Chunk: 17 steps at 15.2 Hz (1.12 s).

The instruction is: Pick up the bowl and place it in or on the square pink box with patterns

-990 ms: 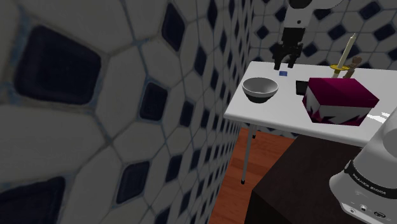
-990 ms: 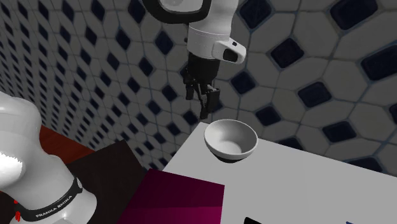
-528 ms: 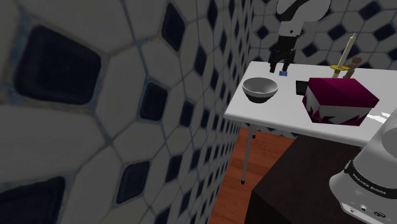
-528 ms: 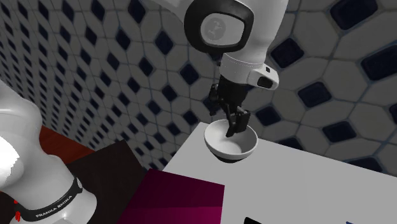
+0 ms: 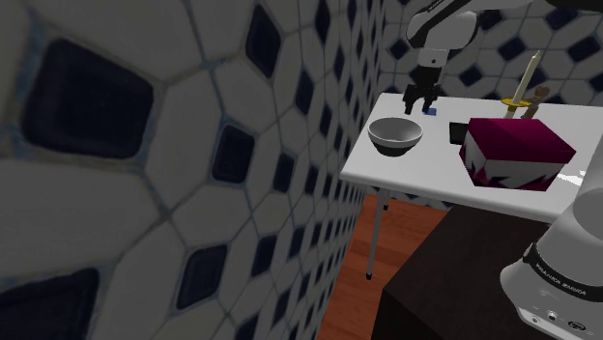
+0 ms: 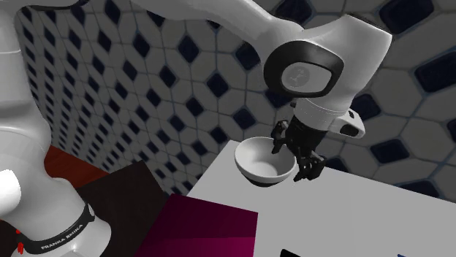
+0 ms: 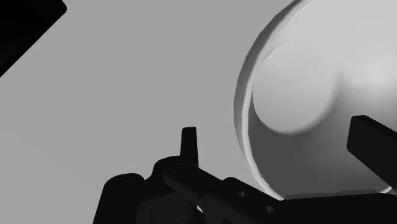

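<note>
At the white table's (image 5: 406,170) corner by the tiled wall, the white bowl (image 5: 394,134) sits upright with the claw (image 7: 273,130) open astride its rim, one finger inside and one outside, not gripping; the magenta patterned box (image 5: 514,147) stands nearby on the shoulder view's right.

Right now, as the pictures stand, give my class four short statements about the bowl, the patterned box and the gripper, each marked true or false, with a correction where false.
1. The bowl stands on the white table. True.
2. The gripper is shut on the bowl. False: its fingers stand apart, one outside the rim and one over the bowl's inside.
3. The bowl sits inside the pink box. False: the box stands apart from it on the table, towards the shoulder view's right.
4. The bowl holds nothing. True.
</note>
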### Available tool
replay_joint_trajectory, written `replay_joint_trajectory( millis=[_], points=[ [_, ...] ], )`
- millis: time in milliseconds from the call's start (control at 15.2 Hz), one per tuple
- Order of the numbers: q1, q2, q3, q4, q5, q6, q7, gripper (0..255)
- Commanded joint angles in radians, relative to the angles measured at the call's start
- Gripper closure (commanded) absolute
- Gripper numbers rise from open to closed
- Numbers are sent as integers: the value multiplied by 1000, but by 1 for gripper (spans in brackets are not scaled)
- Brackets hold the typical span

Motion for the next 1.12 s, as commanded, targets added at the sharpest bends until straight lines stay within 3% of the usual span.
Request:
replay_joint_trajectory(
  millis=[0, 462, 990, 1056],
  points=[
    [-15, 49, 4, 41, 25, 1, -19, 0],
    [-11, 85, 19, -16, 54, 89, -38, 0],
    [-11, 85, 19, -16, 54, 89, -38, 0],
    [-11, 85, 19, -16, 54, 89, -38, 255]
  ],
)
